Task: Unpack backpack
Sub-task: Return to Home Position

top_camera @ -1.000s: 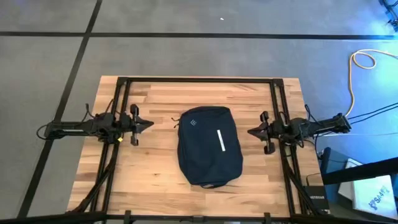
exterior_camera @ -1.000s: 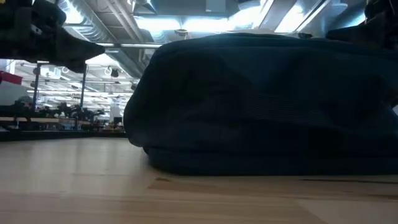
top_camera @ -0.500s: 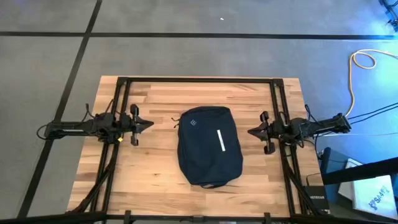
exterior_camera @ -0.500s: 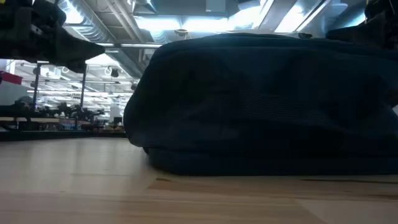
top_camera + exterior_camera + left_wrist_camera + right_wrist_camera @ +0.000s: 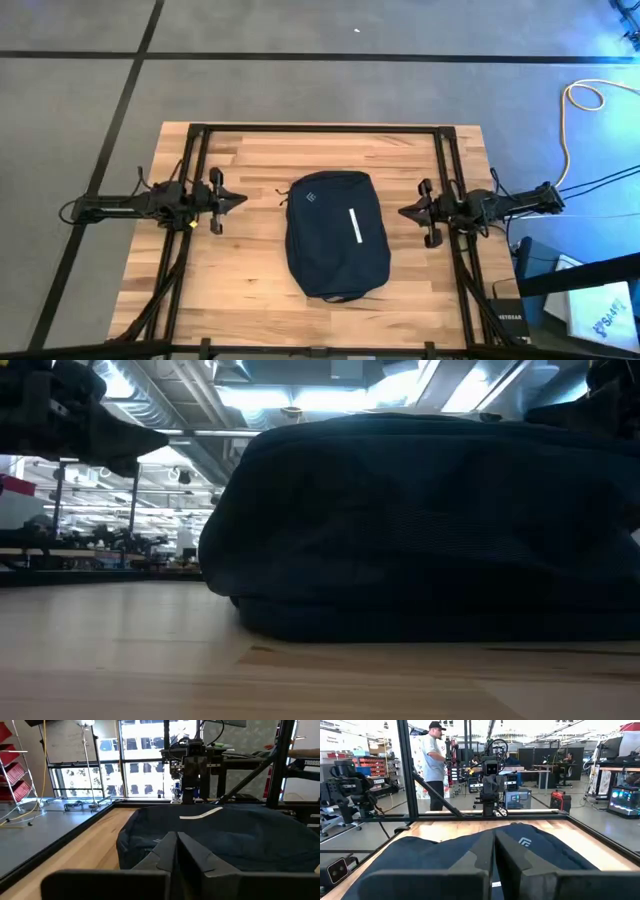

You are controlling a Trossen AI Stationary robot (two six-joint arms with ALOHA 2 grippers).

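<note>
The dark navy backpack (image 5: pixel 336 236) lies flat on its back in the middle of the wooden table, its white diamond logo (image 5: pixel 311 198) and white stripe (image 5: pixel 354 226) facing up. In the low view the backpack (image 5: pixel 430 530) fills most of the picture. My left gripper (image 5: pixel 241 200) hovers shut to the backpack's left, pointing at it. My right gripper (image 5: pixel 402 212) hovers shut to its right, pointing at it. In the wrist views the left gripper (image 5: pixel 176 840) and the right gripper (image 5: pixel 494 836) each show shut fingertips with the backpack beyond them.
A black metal frame (image 5: pixel 320 129) runs around the table's edges, with rails along the left and right sides. Bare wood lies at the far edge (image 5: pixel 320 150) and on both sides of the backpack. A person (image 5: pixel 434 765) stands in the room beyond the table.
</note>
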